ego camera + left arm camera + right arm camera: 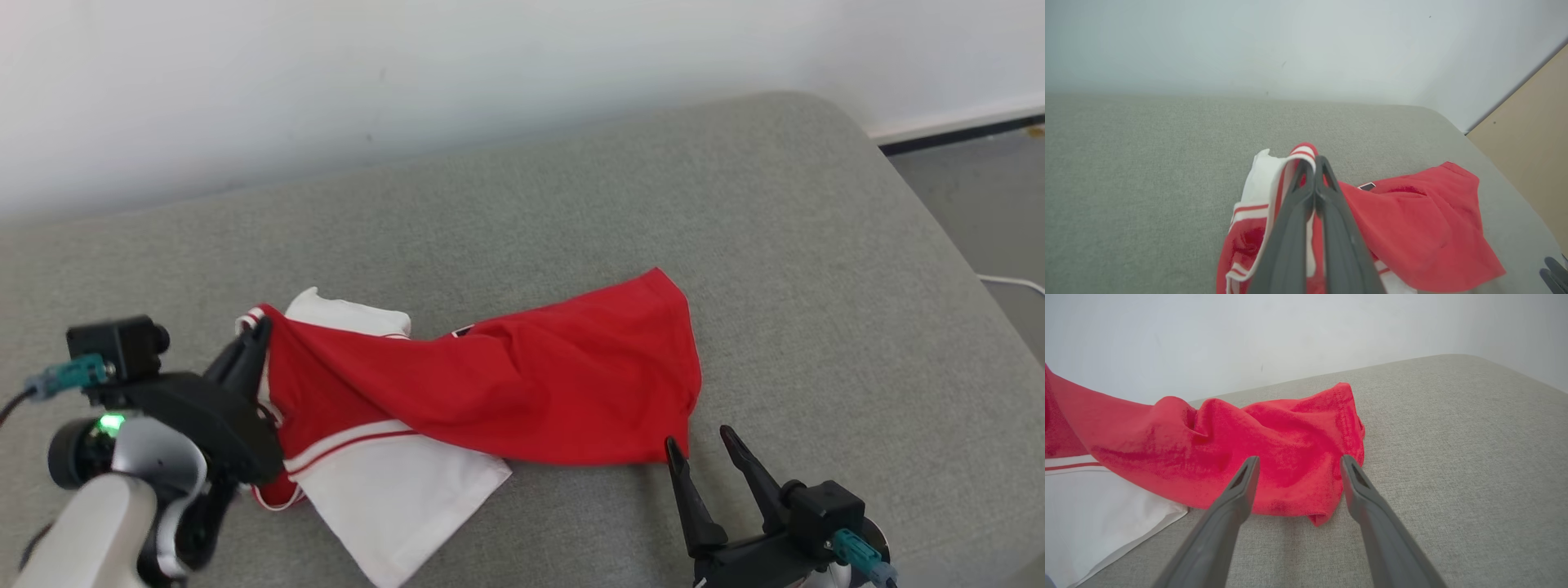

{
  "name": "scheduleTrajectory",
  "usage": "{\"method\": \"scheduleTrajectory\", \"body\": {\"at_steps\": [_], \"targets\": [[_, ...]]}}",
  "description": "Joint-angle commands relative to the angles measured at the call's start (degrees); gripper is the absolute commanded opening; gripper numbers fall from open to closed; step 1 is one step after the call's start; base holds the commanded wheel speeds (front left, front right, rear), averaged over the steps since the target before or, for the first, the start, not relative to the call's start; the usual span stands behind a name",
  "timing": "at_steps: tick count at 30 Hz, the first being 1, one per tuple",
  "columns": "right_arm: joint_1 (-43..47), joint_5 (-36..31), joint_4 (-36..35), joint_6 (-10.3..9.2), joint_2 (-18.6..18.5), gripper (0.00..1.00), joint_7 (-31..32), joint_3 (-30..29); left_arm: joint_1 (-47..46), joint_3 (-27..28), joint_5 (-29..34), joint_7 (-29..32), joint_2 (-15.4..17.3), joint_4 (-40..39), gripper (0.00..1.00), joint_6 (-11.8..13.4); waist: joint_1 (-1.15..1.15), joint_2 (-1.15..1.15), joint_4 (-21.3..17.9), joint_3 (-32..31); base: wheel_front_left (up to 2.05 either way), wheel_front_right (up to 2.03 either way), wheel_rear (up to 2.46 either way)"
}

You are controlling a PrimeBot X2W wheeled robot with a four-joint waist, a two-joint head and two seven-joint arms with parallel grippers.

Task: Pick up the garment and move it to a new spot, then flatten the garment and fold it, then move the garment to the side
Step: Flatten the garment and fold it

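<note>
The garment (522, 384) is a red and white shirt with striped trim, lying crumpled across the grey cushion. My left gripper (255, 331) is shut on the garment's striped edge at its left end, lifting that end a little. In the left wrist view the closed fingers (1312, 163) pinch the red-and-white trim, with the garment (1412, 224) trailing to the right. My right gripper (700, 437) stands open just in front of the garment's lower right corner, apart from it. The right wrist view has the open gripper (1298, 463) aimed at the red garment (1274, 445).
The grey cushion (735, 204) stretches wide behind and to the right of the garment, ending at a rounded right edge. A white wall (408, 73) runs along the back. Floor and a white cable (1012, 282) lie beyond the right edge.
</note>
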Motion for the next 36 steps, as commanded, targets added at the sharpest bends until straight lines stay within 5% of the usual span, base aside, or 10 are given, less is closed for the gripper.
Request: {"method": "scheduleTrajectory", "body": {"at_steps": [1, 16, 17, 18, 19, 27, 36], "targets": [[-0.55, -0.32, -0.1, -0.15, -0.07, 1.0, -0.05, 0.15, -2.0, 0.03, 1.2, -0.93, 0.29, 2.19, 0.0, -0.45, 0.0, 0.0, -2.39, 2.62, 0.0, 0.0, 0.0], [-1.63, -1.76, -1.45, -0.15, -0.05, 1.0, 0.17, -0.05, -16.54, -1.58, 7.77, -9.38, 0.48, 24.69, 0.0, -2.75, 0.0, 0.0, -3.52, 7.57, 0.0, 0.0, 0.0], [-1.76, -1.67, -1.51, -0.15, -0.06, 1.0, 0.19, 0.01, -17.02, -1.66, 8.12, -10.23, 0.22, 25.65, 0.33, -2.65, 0.0, 0.0, -3.24, 7.6, 0.0, 0.0, 0.0], [-1.76, -1.67, -1.51, -0.15, -0.06, 1.0, 0.19, 0.01, -17.02, -1.66, 8.12, -10.23, 0.22, 25.65, 0.33, -2.65, 0.0, 0.0, -3.24, 7.6, 0.0, 0.0, 0.0], [-1.94, -1.55, -1.6, -0.14, -0.06, 1.0, 0.22, 0.05, -17.3, -1.9, 8.36, -11.05, -0.23, 26.45, 1.0, -2.7, 0.0, 0.0, -2.9, 7.59, 0.0, 0.0, 0.0], [-1.22, -2.08, -1.47, -0.15, -0.08, 1.0, 0.26, -2.66, -13.49, -1.58, 7.14, -20.94, -5.14, 26.1, 1.0, -3.82, 0.0, 0.0, 1.51, 5.4, 0.0, 0.0, 0.0], [0.87, -3.17, -1.77, -0.15, -0.06, 1.0, 0.73, -7.67, 1.7, 5.5, 10.28, -24.71, -10.15, 10.34, 1.0, -4.09, 0.0, 0.0, 6.6, 1.75, 0.0, 0.0, 0.0]]}}
